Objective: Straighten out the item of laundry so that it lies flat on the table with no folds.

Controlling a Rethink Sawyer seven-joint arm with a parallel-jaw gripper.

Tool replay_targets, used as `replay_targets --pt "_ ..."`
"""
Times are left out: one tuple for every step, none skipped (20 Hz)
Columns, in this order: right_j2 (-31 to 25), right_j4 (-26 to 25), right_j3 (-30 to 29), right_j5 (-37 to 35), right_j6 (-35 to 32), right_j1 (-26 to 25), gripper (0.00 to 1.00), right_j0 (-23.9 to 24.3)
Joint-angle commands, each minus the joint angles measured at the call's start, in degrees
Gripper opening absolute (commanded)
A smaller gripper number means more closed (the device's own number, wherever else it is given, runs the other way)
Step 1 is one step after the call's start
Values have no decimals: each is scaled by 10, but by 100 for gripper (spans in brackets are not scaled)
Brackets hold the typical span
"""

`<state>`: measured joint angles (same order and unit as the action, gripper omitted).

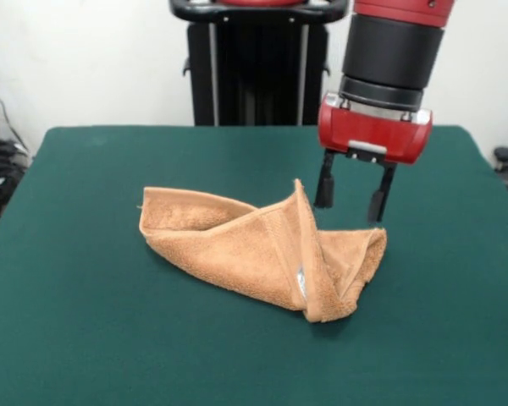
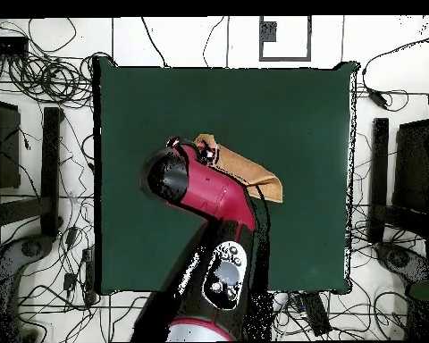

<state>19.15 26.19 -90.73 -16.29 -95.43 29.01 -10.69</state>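
Towel (image 1: 254, 249) crumpled, gripper (image 1: 353, 196) open, seemingly empty above

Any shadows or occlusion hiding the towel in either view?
Front view: even lighting, only a soft shadow under the towel on the table; the open end effector hangs just behind it, blocking nothing. Overhead view: the arm covers much of the towel.

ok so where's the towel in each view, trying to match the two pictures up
Front view: the towel lies crumpled at the picture's centre, a raised fold peaking just left of the open gripper.
Overhead view: the towel shows just above centre, partly hidden under the red arm.
Shared landmark: the green table, with the towel near its middle in both.
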Motion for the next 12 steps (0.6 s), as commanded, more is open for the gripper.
replay_targets --pt "35 33 -25 -89 -215 -58 100 -36" --pt "41 31 -24 -91 -213 -60 100 -37" --pt "47 27 -23 -94 -210 -62 100 -37" --pt "58 23 -20 -99 -209 -66 100 -41" --pt "67 16 -18 -101 -207 -69 100 -43" --pt "70 12 -18 -103 -205 -70 100 -43" --pt "75 7 -18 -103 -204 -72 100 -43" --pt "79 3 -19 -101 -201 -72 100 -44" --pt "84 0 -19 -102 -202 -73 100 -45" --pt "87 -3 -21 -99 -201 -73 100 -45" --pt "83 -5 -24 -95 -196 -71 100 -42" --pt "75 -6 -27 -91 -190 -67 100 -36"
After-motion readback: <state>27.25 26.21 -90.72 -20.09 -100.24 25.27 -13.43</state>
